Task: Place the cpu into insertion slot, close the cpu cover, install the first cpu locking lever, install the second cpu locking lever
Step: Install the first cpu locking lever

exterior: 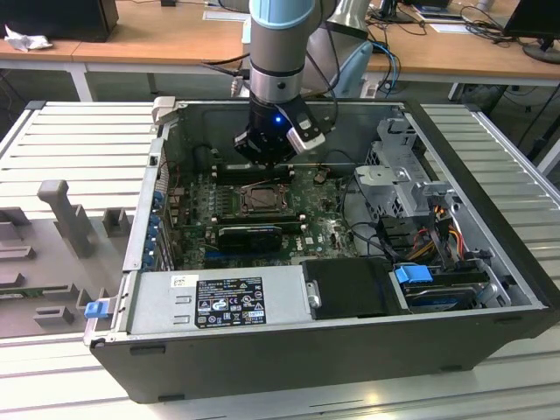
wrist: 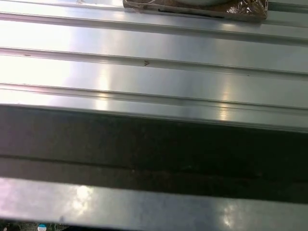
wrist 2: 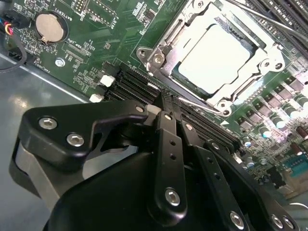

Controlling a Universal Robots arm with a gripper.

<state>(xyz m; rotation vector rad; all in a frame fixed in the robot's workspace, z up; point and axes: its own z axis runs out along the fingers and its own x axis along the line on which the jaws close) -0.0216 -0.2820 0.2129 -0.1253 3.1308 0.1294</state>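
In the second wrist view the cpu (wrist 2: 216, 55) lies flat in the insertion slot (wrist 2: 250, 86), its pale face showing through the window of the cpu cover (wrist 2: 166, 45), which is down over it. One thin locking lever (wrist 2: 197, 107) runs along the socket edge nearest my fingers. Another lever (wrist 2: 274, 24) runs along the far edge. My gripper (wrist 2: 168, 103) is shut, its tips over the memory slots beside the middle of the socket's near edge; whether they touch it is unclear. In the exterior view the gripper (exterior: 262, 162) hangs just above the socket (exterior: 262, 199) inside the open computer case.
A power supply (exterior: 219, 302) fills the case's front and a drive cage (exterior: 398, 175) with cables stands at the exterior view's right. Black memory slots (wrist 2: 130, 82) and a coin battery (wrist 2: 49, 26) lie near the socket. The first wrist view faces the ribbed metal table (wrist: 154, 48).
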